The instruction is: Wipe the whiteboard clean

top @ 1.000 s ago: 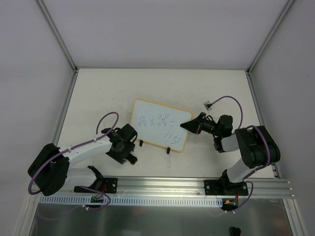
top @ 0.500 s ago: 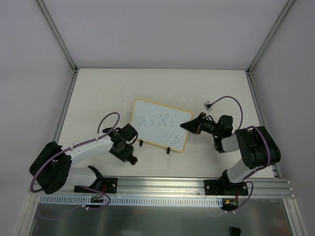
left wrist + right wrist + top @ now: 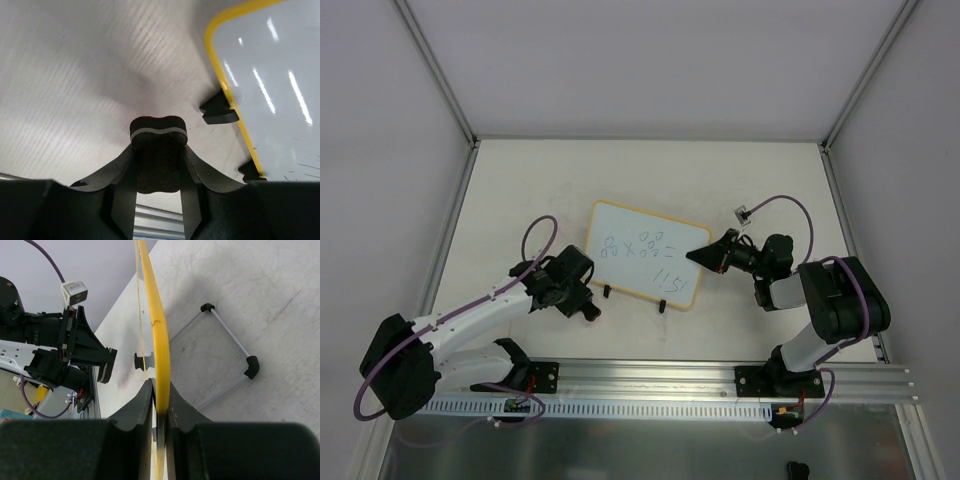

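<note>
Left end effector (image 3: 158,155) now clamps eraser (image 3: 158,131); clip foot (image 3: 218,111), whiteboard (image 3: 272,75) ahead.

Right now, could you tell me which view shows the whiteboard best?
The top external view: the whole whiteboard and its writing show. The left wrist view catches one corner and feet; the right wrist view only its yellow edge, in the right gripper.
</note>
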`<action>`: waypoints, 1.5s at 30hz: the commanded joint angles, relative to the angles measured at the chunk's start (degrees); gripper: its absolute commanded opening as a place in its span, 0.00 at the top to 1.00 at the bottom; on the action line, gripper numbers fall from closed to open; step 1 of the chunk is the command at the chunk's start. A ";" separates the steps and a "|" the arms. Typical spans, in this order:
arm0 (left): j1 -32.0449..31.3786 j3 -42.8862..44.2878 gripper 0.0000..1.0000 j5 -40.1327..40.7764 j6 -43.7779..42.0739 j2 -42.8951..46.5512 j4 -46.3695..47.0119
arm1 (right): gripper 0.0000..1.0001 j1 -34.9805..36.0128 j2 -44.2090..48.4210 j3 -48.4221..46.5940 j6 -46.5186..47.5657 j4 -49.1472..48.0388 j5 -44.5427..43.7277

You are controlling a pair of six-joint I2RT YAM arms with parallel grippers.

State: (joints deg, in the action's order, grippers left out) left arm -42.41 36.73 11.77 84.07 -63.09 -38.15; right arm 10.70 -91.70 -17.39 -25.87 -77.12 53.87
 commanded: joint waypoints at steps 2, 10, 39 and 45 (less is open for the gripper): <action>-0.48 4.66 1.00 9.31 -12.60 0.87 -0.17 | 1.00 0.02 0.91 0.25 5.56 -10.59 -1.57; -0.57 11.78 1.00 20.21 -28.68 -0.81 2.20 | 1.00 0.02 0.73 -0.01 5.39 -10.68 -1.31; 12.88 4.76 1.00 -12.65 -65.09 -7.57 42.63 | 1.00 0.29 1.00 -0.02 5.21 -10.68 -1.04; 13.23 2.12 1.00 -7.30 -63.59 -7.49 42.63 | 1.00 0.29 1.09 0.07 5.30 -10.59 -1.04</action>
State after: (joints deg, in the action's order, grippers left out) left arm -29.87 40.27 0.91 20.95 -71.57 2.63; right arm 10.72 -91.70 -17.39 -25.89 -77.12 53.91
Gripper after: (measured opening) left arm 0.323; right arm 0.133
